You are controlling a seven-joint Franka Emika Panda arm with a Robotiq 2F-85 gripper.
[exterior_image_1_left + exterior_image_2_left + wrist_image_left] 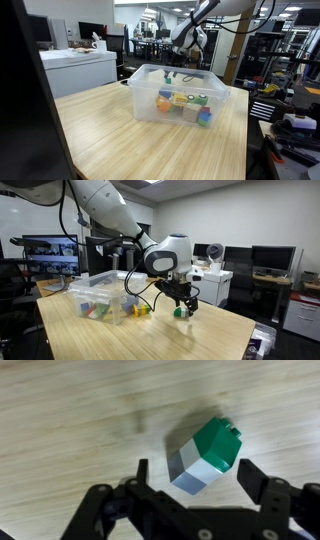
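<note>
Wooden table [130, 340] bearing clear bin [98, 279], green-and-white block [205, 455].

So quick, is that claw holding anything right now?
Gripper: open, jaws astride the green-and-grey plastic block on the pale wooden table, not gripping it.

Light wood table [120, 140]; monitors [48, 248] behind; white cabinet [80, 70]; ceiling lights [152, 13]; dark shelving [262, 50] at side.

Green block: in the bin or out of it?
Out. The green block sits between the gripper's spread fingers with bare wooden table around it; in an exterior view the clear bin stands apart.
</note>
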